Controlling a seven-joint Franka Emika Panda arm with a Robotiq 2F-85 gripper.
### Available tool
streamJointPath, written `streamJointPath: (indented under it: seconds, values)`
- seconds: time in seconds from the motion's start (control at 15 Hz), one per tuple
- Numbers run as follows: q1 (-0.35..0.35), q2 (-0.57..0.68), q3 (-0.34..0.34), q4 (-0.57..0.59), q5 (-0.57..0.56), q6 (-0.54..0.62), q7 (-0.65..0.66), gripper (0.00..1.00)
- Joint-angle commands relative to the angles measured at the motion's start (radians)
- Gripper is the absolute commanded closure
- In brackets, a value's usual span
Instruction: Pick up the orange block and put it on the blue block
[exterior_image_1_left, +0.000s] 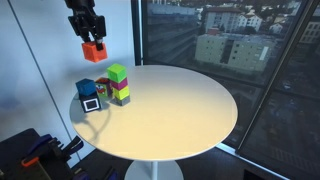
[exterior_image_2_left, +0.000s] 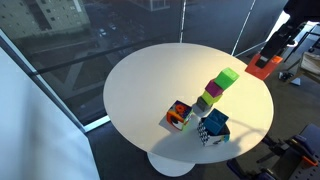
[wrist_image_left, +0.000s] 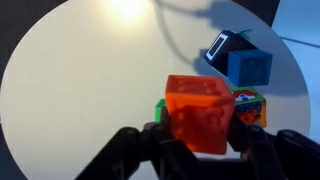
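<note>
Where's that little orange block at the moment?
The orange block is clamped in the gripper, hanging in the air above the round table, higher than the blue block and the lime-green cube near the table's edge.

One orange block (exterior_image_1_left: 93, 50), one blue block (exterior_image_1_left: 86, 89), one lime-green cube (exterior_image_1_left: 117, 73), one magenta cube (exterior_image_1_left: 124, 83), one table (exterior_image_1_left: 185, 105).

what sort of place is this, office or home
Probably an upper-floor office or lab: a round white table stands by floor-to-ceiling glass, and city buildings lie below outside. A gripper holding an orange block hints at a lab.
</note>
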Motion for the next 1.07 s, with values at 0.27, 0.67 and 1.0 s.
streamJointPath:
  seconds: [0.27,0.67,1.0]
  values:
    - [0.042,-0.026,0.058,-0.053,0.014,0.015,0.045,0.71]
    - [0.077,-0.015,0.093,-0.100,0.016,0.043,0.072,0.71]
    - [0.091,-0.002,0.124,-0.148,0.019,0.122,0.123,0.71]
